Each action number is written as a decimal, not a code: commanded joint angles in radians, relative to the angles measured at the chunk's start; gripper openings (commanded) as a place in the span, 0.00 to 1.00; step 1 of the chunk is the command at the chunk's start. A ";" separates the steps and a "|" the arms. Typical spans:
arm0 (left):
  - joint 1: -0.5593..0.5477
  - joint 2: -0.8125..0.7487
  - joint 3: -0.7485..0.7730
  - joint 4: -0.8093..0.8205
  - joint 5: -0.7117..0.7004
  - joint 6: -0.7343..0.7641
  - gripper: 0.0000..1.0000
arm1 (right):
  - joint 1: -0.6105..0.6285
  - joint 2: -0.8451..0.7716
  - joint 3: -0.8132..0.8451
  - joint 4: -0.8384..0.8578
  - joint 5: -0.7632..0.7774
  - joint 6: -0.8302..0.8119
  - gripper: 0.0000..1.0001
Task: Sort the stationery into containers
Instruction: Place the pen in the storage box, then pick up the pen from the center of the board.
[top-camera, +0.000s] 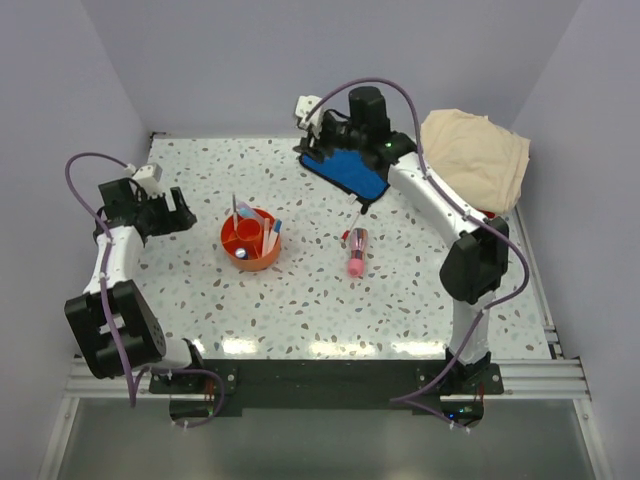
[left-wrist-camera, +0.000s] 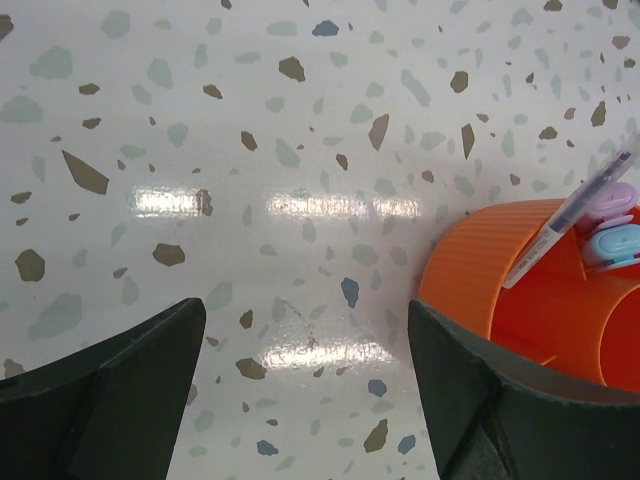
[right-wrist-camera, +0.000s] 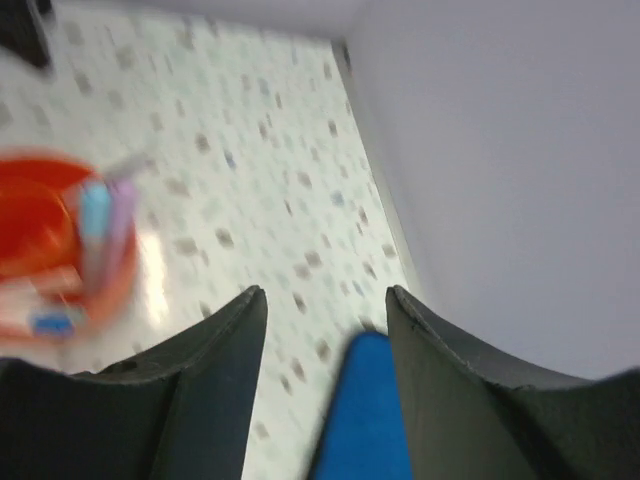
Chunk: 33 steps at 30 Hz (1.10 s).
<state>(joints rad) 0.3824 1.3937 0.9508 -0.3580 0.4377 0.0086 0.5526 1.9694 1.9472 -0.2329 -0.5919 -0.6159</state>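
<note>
Stationery mostly stands in the round orange tub (top-camera: 250, 242) on the speckled counter (top-camera: 300, 300): a thin pen (top-camera: 236, 208) leans up over the rim, with a lilac marker (left-wrist-camera: 612, 198) and a blue-capped marker (left-wrist-camera: 615, 245) just beside it, clearest in the left wrist view; a thicker pink tube (top-camera: 356, 255) lies alone on the counter, well apart from the tub on its right. Farther back lies the flat blue pouch (top-camera: 350, 172), one corner turned toward the pink tube; the right hand (top-camera: 322, 140) hangs over the pouch's far-left end, fingers spread and pinching nothing, the blue fabric showing low in the gap in its blurred wrist view. The left hand (top-camera: 172, 213) sits near the tub's left side, pointing toward it, fingers wide apart and empty — one finger overlaps the tub's wall in its own view; whether they touch I cannot tell. A beige cloth (top-camera: 475, 155) is heaped at the counter's far right, behind the right arm.
</note>
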 joint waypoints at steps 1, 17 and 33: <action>0.013 -0.033 0.000 0.080 0.006 -0.024 0.87 | 0.007 0.153 0.132 -0.692 0.142 -0.540 0.55; 0.024 -0.055 -0.046 0.090 -0.007 -0.025 0.87 | 0.012 0.220 0.076 -1.023 0.333 -1.245 0.44; 0.038 -0.032 -0.038 0.074 -0.007 -0.025 0.87 | 0.032 0.240 -0.028 -0.901 0.376 -1.252 0.39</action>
<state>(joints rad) 0.4076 1.3731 0.9051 -0.3042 0.4328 -0.0086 0.5758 2.2444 1.9339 -1.1671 -0.2264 -1.8416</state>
